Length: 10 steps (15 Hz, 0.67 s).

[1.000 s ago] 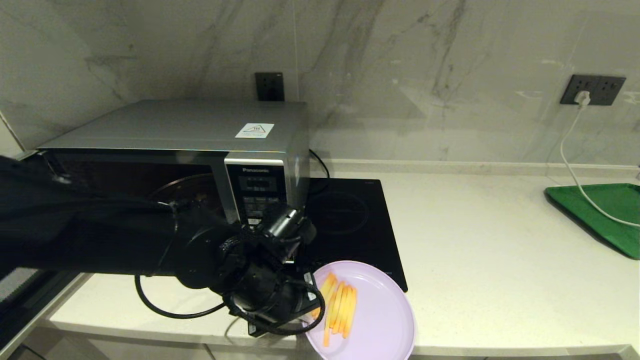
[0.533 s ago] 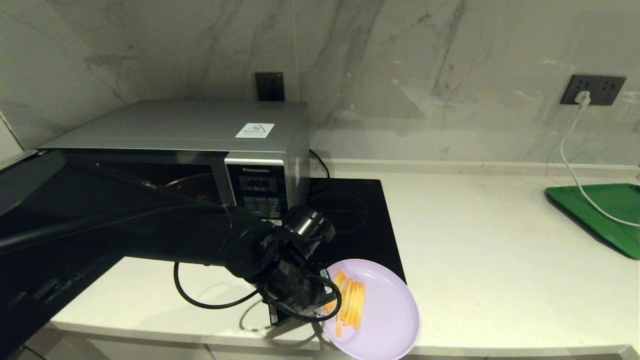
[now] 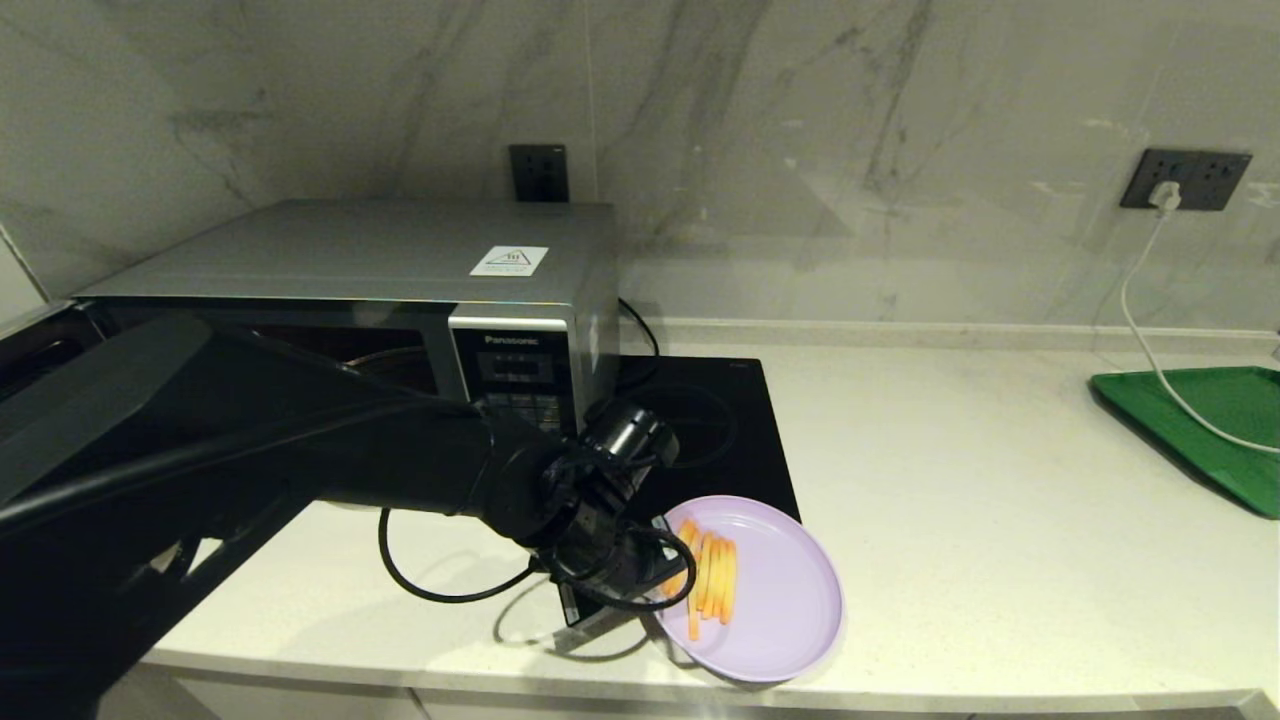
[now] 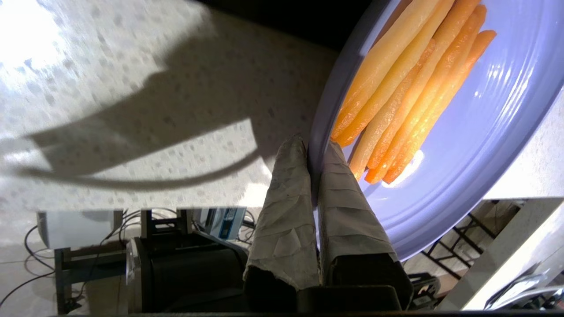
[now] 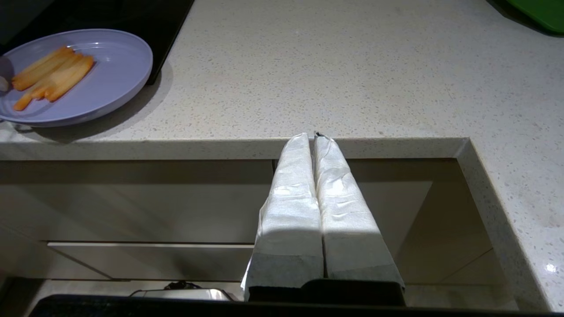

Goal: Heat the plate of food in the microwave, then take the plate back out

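- Plate of food [image 3: 770, 600], lilac with orange fries, sits at the counter's [image 3: 1000, 560] front edge, overlapping the black cooktop's [image 3: 720, 440] corner, right of the microwave [image 3: 400, 290].
- My left gripper [image 4: 313, 149] pinches its rim.
- My right gripper [image 5: 313, 138] hangs closed, empty, below the counter edge.

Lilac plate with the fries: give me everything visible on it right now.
The round pale lilac plastic plate has a low rim and faint concentric ridges. About five thin orange-yellow fries lie side by side on its left half. It sits near the front edge of the speckled white counter, its far edge over the corner of the flat black induction cooktop. The left gripper is pinched shut on its rim, one finger under, one on top.
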### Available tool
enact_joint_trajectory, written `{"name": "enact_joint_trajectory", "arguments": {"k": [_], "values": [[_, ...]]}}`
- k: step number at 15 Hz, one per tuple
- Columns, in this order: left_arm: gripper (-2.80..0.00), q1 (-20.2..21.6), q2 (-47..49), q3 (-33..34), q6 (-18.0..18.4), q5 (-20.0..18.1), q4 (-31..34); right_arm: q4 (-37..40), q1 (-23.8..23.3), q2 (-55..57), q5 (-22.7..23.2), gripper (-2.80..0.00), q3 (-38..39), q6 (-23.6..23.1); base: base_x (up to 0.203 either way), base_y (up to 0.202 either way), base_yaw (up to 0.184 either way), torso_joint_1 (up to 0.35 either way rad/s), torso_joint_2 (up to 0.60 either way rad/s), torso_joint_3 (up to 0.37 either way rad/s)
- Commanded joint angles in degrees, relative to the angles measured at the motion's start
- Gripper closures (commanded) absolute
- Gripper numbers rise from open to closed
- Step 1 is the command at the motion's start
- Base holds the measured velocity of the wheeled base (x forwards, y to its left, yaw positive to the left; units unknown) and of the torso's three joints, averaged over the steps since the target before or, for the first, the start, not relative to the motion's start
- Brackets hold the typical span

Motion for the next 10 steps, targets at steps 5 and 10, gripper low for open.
{"name": "enact_joint_trajectory", "arguments": {"k": [5,10], "values": [[0.00,1.23,1.19,-1.61,-1.56,0.56,0.03,0.07,0.02,0.00,-0.02,0.00,-0.01,0.05,0.000,0.000,0.000,0.000,0.00,0.000],[0.00,1.54,-0.39,-1.26,-1.64,0.44,0.30,0.07,0.01,0.00,0.05,0.00,-0.01,0.05,0.000,0.000,0.000,0.000,0.00,0.000]]}}
